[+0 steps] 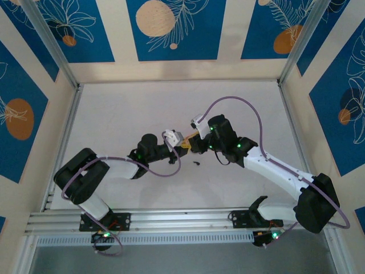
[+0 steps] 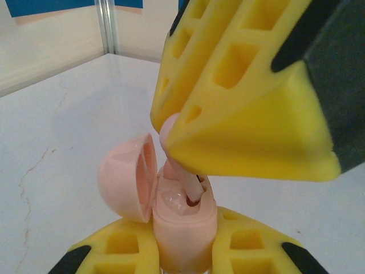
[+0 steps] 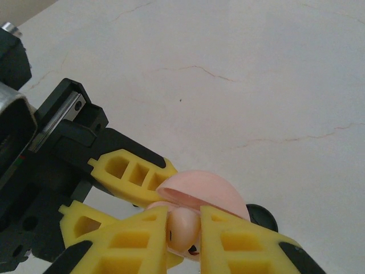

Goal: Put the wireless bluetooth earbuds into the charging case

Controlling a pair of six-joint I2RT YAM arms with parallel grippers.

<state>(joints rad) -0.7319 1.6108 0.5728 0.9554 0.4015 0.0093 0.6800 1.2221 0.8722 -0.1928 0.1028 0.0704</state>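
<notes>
Top view: left gripper (image 1: 183,150) and right gripper (image 1: 192,137) were tip to tip over the middle of the white marbled table (image 1: 125,108). A tiny dark speck (image 1: 197,164) lay just beside them, too small to identify.

Left wrist view: the left gripper's yellow ribbed fingers (image 2: 114,248) clamped the pale pink egg-shaped plastic charging case (image 2: 182,228), upright, with its hinged lid (image 2: 128,177) open to the left. The right gripper's fingers pinched a pale pink earbud (image 2: 170,128), its stem down in the case's slot.

Right wrist view: the bud sat squeezed between the right pads (image 3: 236,240), with the lid beyond and a black round object (image 3: 262,216) behind it.
</notes>
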